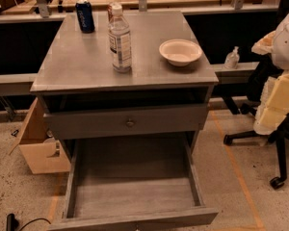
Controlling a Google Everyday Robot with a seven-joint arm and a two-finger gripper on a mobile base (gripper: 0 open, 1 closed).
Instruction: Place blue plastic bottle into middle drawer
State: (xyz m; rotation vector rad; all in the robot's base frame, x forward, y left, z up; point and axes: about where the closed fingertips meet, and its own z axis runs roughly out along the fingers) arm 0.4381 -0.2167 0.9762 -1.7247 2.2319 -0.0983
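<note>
The blue plastic bottle [120, 40], clear with a white cap and a pale label, stands upright on the grey cabinet top [77, 66], left of centre. The middle drawer [135, 196] is pulled wide open below, and its plank floor is bare. My gripper is in view at the right edge of this frame.
A dark blue can [85, 16] and a red-orange can [114, 7] stand behind the bottle. A white bowl [180, 51] sits to its right. A shut drawer front with a round knob [130, 123] is above the open drawer. A cardboard box [38, 148] is at the left and an office chair [277, 143] at the right.
</note>
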